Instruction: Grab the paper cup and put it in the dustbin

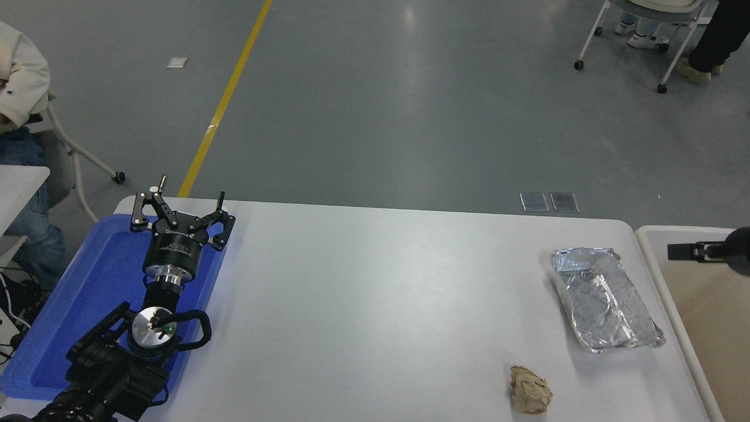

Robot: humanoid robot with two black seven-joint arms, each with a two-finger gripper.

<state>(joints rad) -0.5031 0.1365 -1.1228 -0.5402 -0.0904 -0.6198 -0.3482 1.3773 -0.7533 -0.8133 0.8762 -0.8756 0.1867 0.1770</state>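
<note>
The dustbin [650, 258] stands at the table's right end; its off-white rim and beige inside show at the right edge. The paper cup does not show anywhere in view. My right gripper [679, 252] reaches in from the right edge, above the far part of the dustbin; only a small black part of it shows. My left gripper [179, 205] is open and empty, parked above the blue tray [88, 293] at the lower left.
A crinkled silver foil tray [606, 299] lies on the table beside the dustbin. A crumpled brown paper ball [530, 390] lies near the front edge. A person sits at the far left. Chair legs and feet show at the top right.
</note>
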